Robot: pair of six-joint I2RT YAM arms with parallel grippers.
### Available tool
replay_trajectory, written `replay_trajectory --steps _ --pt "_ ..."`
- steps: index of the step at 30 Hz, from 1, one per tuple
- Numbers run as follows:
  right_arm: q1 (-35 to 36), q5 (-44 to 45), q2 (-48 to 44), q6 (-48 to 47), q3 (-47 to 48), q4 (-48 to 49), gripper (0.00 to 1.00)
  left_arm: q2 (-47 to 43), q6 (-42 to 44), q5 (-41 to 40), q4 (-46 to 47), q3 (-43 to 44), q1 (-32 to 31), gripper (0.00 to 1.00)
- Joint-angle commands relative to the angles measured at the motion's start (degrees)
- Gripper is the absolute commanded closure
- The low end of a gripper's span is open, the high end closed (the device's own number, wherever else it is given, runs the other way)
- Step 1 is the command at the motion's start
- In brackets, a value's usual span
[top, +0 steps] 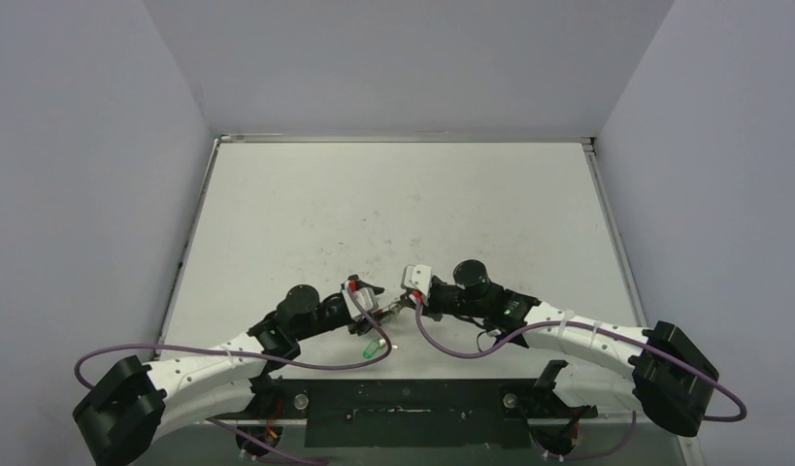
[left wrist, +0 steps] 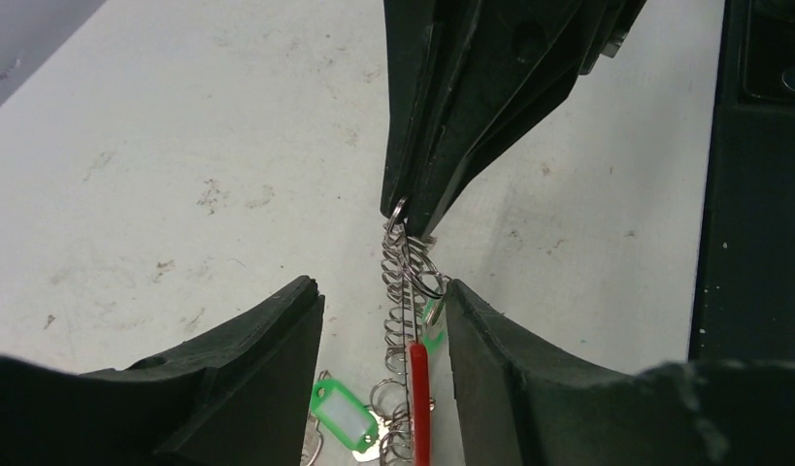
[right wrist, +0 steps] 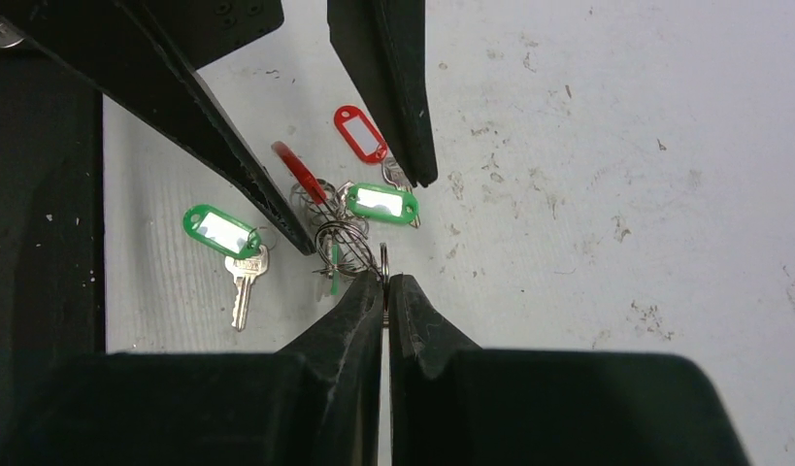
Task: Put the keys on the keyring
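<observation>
The keyring hangs as a fringe of silvery loops with its red arc below. My right gripper is shut on one metal loop at the ring's end; it also shows in the left wrist view. My left gripper is open and straddles the keyring, its right finger touching a small ring. In the right wrist view, a red-tagged key and a green-tagged key lie by the ring. Another green-tagged key lies apart to the left. Both grippers meet near the table's front edge.
A black strip with the arm bases runs along the near edge, close in front of the keys. The white table is walled at the left, back and right. Purple cables loop beside both arms.
</observation>
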Motion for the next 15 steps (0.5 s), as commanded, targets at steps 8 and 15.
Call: replay_trajectory --steps 8,15 --pt "-4.40 -7.23 -3.93 6.55 -4.42 16.11 1.00 -2.08 1.47 2.19 0.11 -0.01 -0.54 0.68" --pt "-6.56 -14.90 -4.83 6.88 -6.51 22.23 1.00 -9.66 2.82 4.49 2.58 -1.75 -0.49 0.53"
